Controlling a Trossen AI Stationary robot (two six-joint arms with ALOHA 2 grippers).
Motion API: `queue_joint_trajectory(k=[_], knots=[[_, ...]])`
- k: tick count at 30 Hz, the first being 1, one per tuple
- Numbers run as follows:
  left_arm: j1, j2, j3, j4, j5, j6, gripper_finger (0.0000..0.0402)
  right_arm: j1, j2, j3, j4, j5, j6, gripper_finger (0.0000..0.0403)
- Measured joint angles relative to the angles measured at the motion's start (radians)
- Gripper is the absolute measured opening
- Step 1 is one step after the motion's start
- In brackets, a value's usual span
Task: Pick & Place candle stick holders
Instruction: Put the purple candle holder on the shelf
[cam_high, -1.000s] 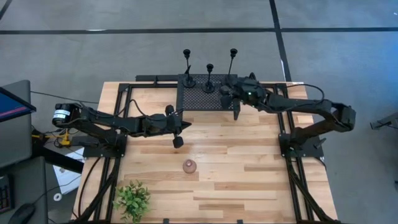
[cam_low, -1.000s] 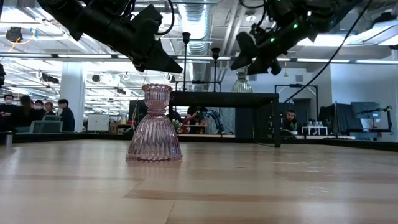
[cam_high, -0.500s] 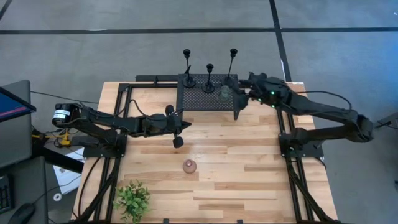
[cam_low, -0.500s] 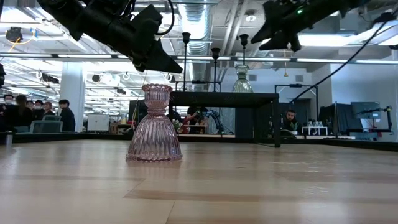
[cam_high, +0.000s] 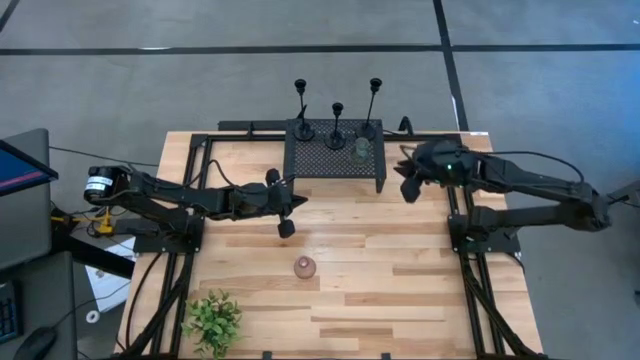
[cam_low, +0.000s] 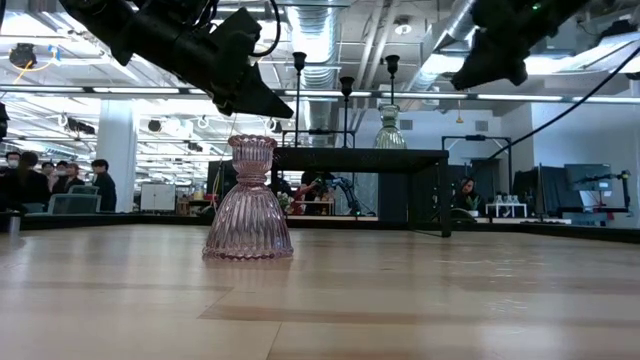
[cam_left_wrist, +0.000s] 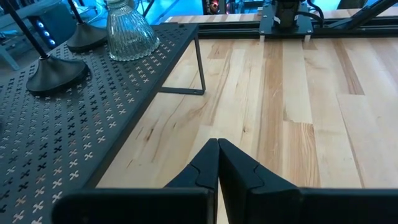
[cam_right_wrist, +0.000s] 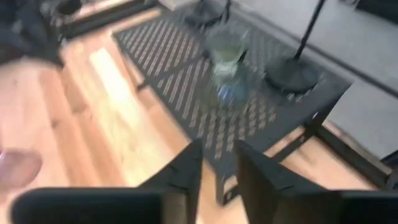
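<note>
Table (cam_high: 400, 270): pale wood planks, dark frame rails along both sides.
Rack (cam_high: 320, 160): black perforated metal stand at the far edge of the table, raised on thin legs.
On the rack: three black candlesticks (cam_high: 336, 125) in a row along its far side, each upright on a round flat base; a clear ribbed glass holder (cam_high: 361, 149) stands upright in front of the right-hand candlestick, near the rack's right end.
Pink holder (cam_high: 304, 267): ribbed pink glass, bell-shaped, upright on bare table, well apart from the rack, toward the near side.
Plant (cam_high: 212, 320): small leafy green one at the near left corner of the table.
Left pincer (cam_high: 287, 212): clenched, empty, hanging above the table just in front of the rack's near left corner.
Right pincer (cam_high: 407, 180): just off the rack's right end, above the table; fingers (cam_right_wrist: 181, 169) stand a narrow gap apart, nothing between them, clear of the glass holder.
Room: people seated at desks far behind the table, in the low view.
</note>
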Motion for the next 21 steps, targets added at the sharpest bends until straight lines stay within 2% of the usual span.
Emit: queue_joint_trajectory(k=[6,10,17,21], knots=[[-0.004,-0.032,0.001,-0.053,0.0,0.026,0.0008,0.126,0.01,-0.006,-0.06,-0.005,0.011,0.0007],[-0.025,-0.056,0.001,-0.109,0.009,0.025,0.0008,0.212,0.008,-0.053,0.005,-0.008,0.008,0.0011],[-0.065,-0.058,0.001,-0.122,0.21,-0.019,0.0008,0.304,0.007,-0.129,0.104,0.008,-0.019,0.0005],[-0.089,-0.058,0.001,-0.122,0.216,-0.064,0.0008,0.323,0.012,-0.144,0.137,0.011,-0.028,0.0001]])
